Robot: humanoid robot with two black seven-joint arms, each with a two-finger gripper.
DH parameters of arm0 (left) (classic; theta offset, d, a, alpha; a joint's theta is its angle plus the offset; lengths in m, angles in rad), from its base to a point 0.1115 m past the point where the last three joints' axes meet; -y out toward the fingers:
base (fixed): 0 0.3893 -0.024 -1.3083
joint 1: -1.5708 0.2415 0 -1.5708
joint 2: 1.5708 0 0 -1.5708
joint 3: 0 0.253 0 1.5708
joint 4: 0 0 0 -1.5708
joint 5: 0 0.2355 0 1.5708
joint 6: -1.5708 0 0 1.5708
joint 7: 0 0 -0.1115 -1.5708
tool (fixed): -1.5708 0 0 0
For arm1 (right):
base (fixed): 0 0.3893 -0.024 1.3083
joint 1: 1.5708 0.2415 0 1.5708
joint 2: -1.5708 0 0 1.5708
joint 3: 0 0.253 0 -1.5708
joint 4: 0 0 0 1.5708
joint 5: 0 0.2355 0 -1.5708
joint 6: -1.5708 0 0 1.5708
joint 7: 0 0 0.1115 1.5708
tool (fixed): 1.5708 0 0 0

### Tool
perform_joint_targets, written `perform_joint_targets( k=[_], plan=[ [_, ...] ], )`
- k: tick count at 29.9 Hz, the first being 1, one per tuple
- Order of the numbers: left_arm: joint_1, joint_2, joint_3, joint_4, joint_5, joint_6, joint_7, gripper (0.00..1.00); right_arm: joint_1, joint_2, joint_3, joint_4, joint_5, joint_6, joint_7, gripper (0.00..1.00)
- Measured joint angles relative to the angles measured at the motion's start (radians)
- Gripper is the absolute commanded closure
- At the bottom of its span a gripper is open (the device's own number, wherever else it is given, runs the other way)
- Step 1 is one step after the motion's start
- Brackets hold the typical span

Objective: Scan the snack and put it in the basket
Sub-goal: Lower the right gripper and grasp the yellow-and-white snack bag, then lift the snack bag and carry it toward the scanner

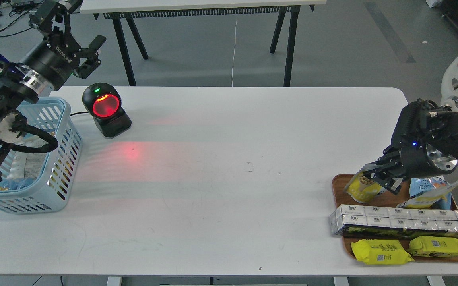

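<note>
Where tray (338,183) ends — right hand (381,178) grips snack (362,186).

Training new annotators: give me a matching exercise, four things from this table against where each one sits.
Things:
1. snack
2. basket
3. scanner
4. yellow packets

Places:
A. near edge of the brown tray
B. far left table edge
C. at the right gripper, tray's far left corner
D. beside the basket, glowing red

Pairs: 1-C, 2-B, 3-D, 4-A

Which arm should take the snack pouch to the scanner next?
Right. Its hand is already at the snack pouch on the brown tray. The left hand is raised beyond the basket, far across the table.
</note>
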Motion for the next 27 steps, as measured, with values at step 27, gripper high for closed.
perform_joint_targets(
  k=[27],
  plan=[
    [-0.026, -0.006, -0.012, 0.051, -0.01, 0.0, 0.0, 0.0, 0.048, 0.455, 0.319, -0.121, 0.0, 0.0, 0.0, 1.0]
  ],
)
